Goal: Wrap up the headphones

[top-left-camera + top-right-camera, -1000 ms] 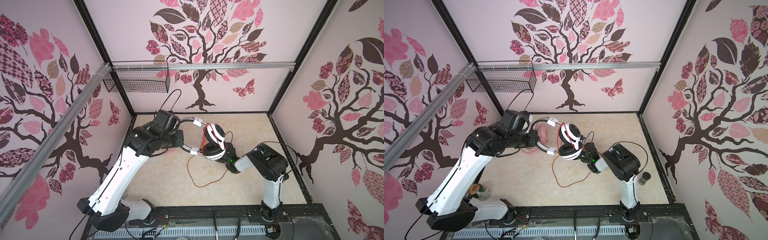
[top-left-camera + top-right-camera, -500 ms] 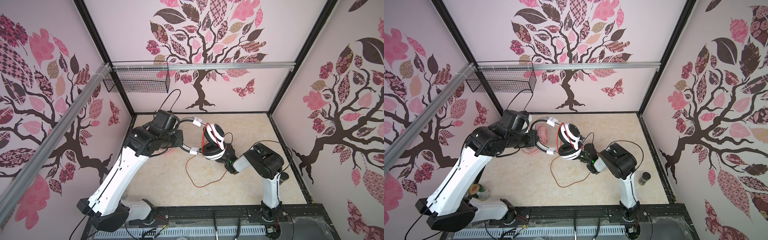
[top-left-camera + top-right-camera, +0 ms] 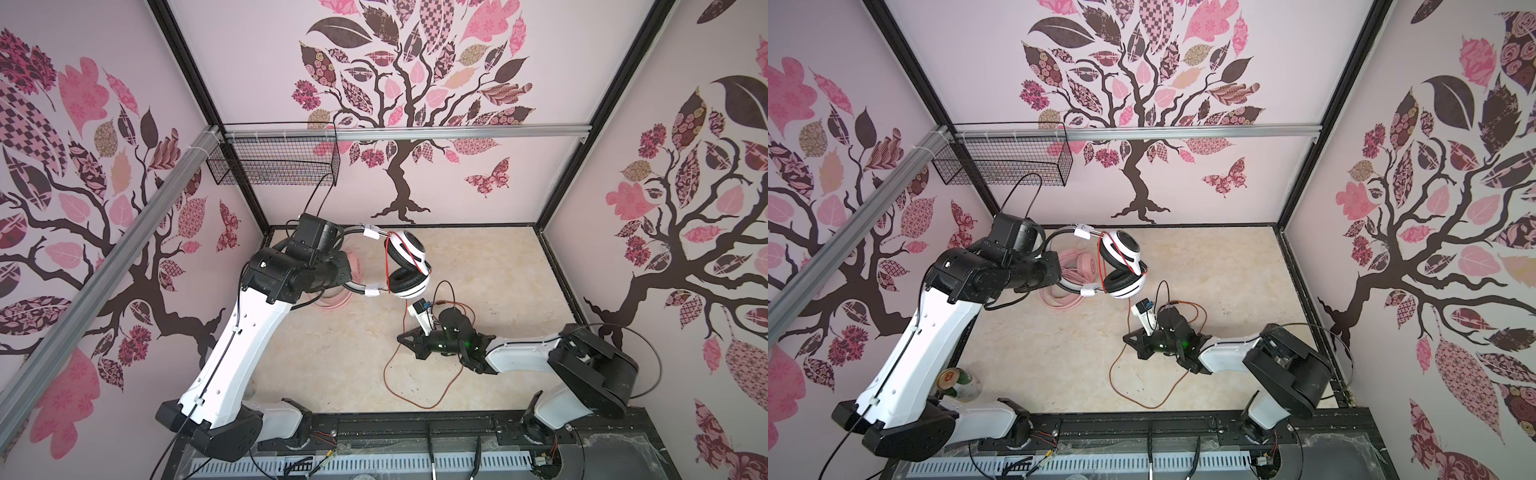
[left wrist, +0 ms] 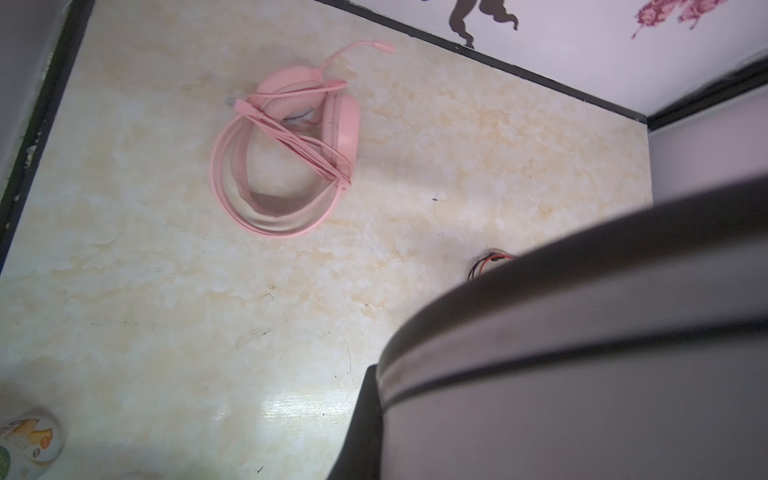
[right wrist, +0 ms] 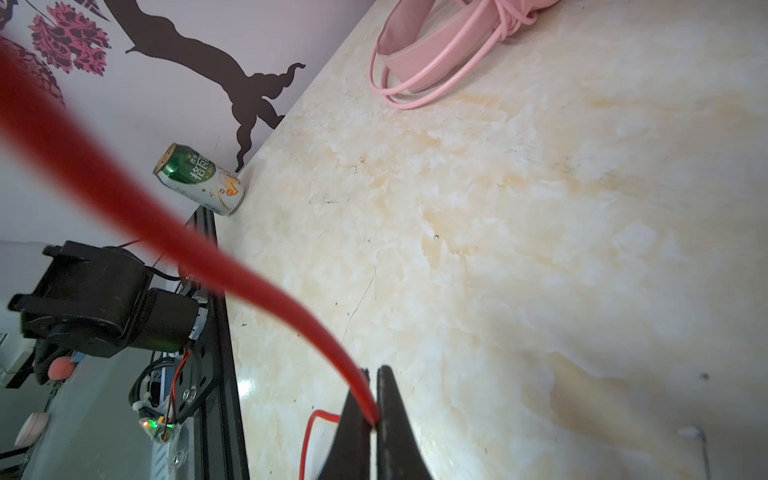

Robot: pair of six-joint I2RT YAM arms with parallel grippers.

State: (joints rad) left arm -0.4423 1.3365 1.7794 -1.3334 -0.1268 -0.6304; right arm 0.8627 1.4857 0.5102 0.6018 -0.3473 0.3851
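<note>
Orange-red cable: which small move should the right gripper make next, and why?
Probably lift the right gripper, shut on the orange-red cable, toward the white-and-black headphones held up by the left gripper; much cable lies slack on the table, unwrapped.

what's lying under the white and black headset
The pink headset lies on the tabletop beneath its band, cable wound around it. In both top views the left arm hides part.

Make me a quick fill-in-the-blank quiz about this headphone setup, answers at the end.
The ___ gripper pinches the orange-red cable. The left gripper holds the white-and-black headphones by their ___. The headphones lying on the table are ___. Beside the left arm's base sits a green ___.
Answers: right; headband; pink; can.
</note>
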